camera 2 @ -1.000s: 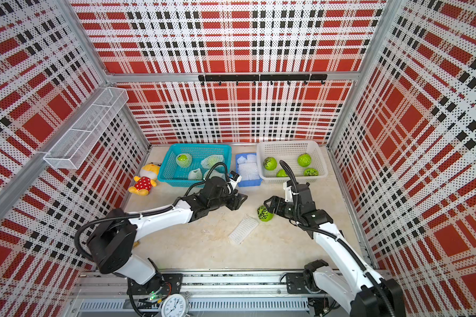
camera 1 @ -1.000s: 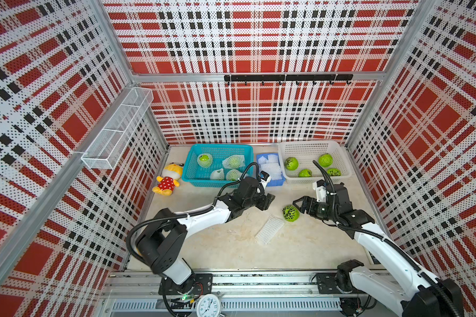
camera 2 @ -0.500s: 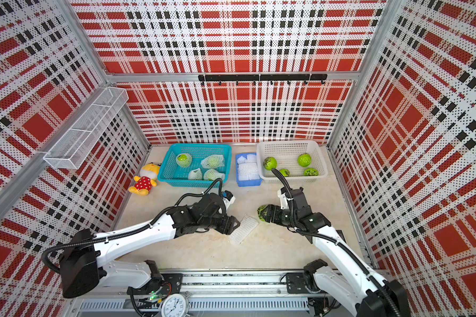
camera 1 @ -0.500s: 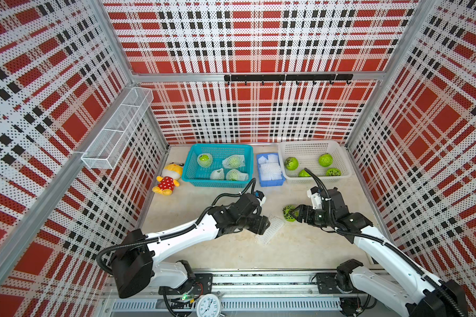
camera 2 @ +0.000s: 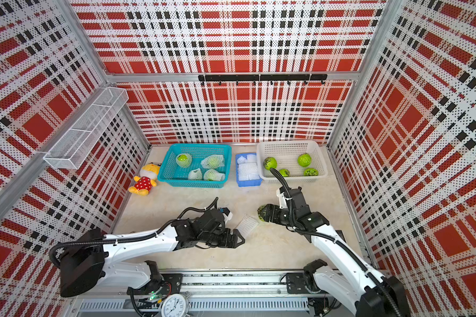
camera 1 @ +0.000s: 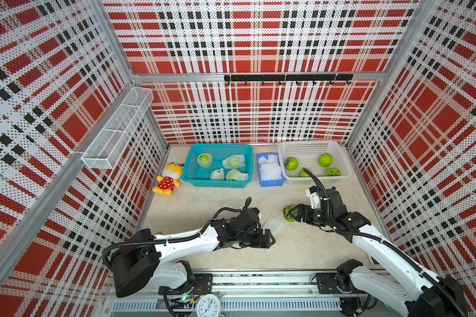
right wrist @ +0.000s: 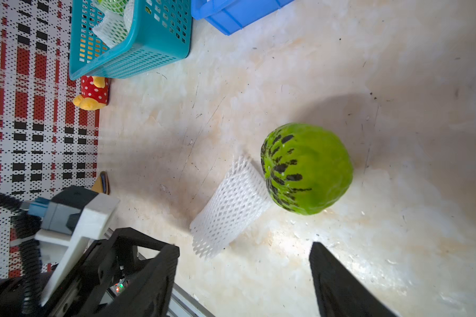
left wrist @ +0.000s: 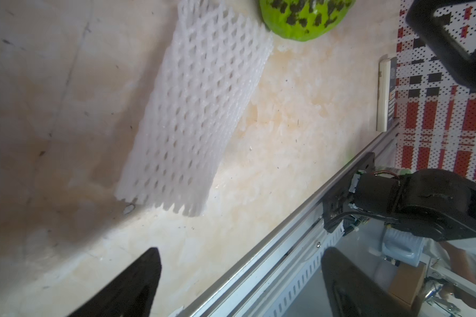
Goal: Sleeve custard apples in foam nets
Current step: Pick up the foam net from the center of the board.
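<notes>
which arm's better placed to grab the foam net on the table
Left. The left gripper is open right beside the foam net; the custard apple sits between the net and the right gripper.

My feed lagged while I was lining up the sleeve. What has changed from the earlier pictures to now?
The left gripper swung away from the blue bin, back toward the robot's side, and now sits low beside the net, jaws open and empty. The right gripper closed in on the apple, open, short of gripping it. Net and apple stayed put.
</notes>
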